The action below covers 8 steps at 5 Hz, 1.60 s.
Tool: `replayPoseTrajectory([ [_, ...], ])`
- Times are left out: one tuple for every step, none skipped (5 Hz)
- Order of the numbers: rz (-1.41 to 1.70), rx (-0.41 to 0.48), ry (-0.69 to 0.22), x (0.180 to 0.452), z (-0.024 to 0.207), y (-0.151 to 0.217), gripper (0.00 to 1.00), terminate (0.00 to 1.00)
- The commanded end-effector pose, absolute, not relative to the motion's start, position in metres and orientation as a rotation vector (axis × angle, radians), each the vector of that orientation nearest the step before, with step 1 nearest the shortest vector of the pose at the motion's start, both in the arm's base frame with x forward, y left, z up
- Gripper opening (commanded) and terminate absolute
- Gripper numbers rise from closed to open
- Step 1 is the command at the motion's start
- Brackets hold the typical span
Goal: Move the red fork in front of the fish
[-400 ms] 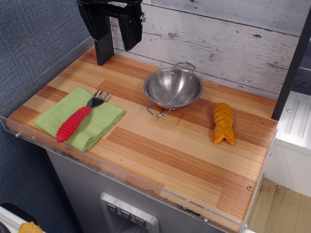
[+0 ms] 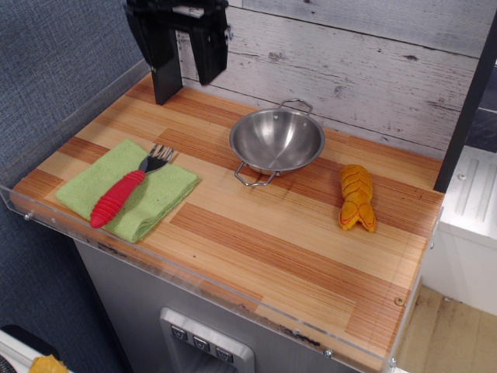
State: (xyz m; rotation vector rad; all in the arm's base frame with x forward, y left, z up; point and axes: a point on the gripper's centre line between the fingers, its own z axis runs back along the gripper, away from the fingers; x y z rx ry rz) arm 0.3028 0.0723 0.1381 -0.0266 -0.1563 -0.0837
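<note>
Barely shifted since before, the gripper (image 2: 186,81) hangs released, far left; red fork (image 2: 120,191) on green cloth (image 2: 167,191), fish (image 2: 356,197) right.

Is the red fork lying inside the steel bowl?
No, the red fork lies on the green cloth at the left, apart from the empty steel bowl.

Glossy steel bowl (image 2: 277,141), soft green cloth (image 2: 128,189)

Red fork (image 2: 117,196), orange-yellow fish (image 2: 357,198), green cloth (image 2: 167,190)
</note>
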Motion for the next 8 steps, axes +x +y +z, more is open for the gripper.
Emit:
replayPoseTrajectory([
  [-0.185, 0.028, -0.271, 0.294, 0.142, 0.039, 1.00, 0.00],
  [-0.203, 0.041, -0.264, 0.280, 0.136, 0.051, 1.00, 0.00],
  [-0.217, 0.076, -0.230, 0.265, 0.126, 0.072, 1.00, 0.00],
  [-0.201, 0.071, -0.171, 0.246, 0.107, 0.093, 1.00, 0.00],
  [-0.160, 0.030, -0.133, 0.234, 0.087, 0.104, 1.00, 0.00],
  [-0.129, 0.009, -0.099, 0.229, 0.062, 0.107, 1.00, 0.00],
  [-0.083, -0.019, -0.080, 0.226, 0.044, 0.108, 1.00, 0.00],
  [-0.050, -0.024, -0.079, 0.226, 0.038, 0.112, 1.00, 0.00],
])
